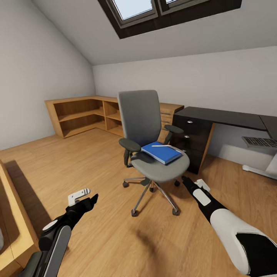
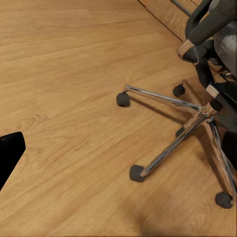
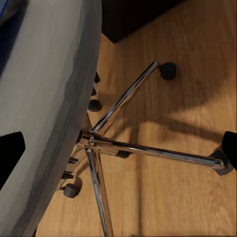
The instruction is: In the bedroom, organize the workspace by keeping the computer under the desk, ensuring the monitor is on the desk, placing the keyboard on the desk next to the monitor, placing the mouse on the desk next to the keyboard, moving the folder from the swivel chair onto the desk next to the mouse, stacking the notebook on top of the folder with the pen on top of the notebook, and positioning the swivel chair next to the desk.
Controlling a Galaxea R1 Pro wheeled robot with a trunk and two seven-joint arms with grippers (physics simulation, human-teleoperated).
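**Reaching for a folder on a chair that can roll away**

We are facing the swivel chair [image 1: 152, 142], which is standing close beside the desk's drawers. The folder [image 1: 161, 152] is lying on its seat with the pen [image 1: 163, 146] resting across it. Our right gripper [image 1: 187, 181] is hovering just beside the seat's front edge; in its wrist view the fingertips [image 3: 11, 153] are sitting wide apart, so it is spread and empty. Our left gripper [image 1: 93, 199] is hanging low over the floor; we cannot tell its state. We are judging that a nudge to the seat could roll or spin the chair, and tilting the folder could send the pen sliding off.
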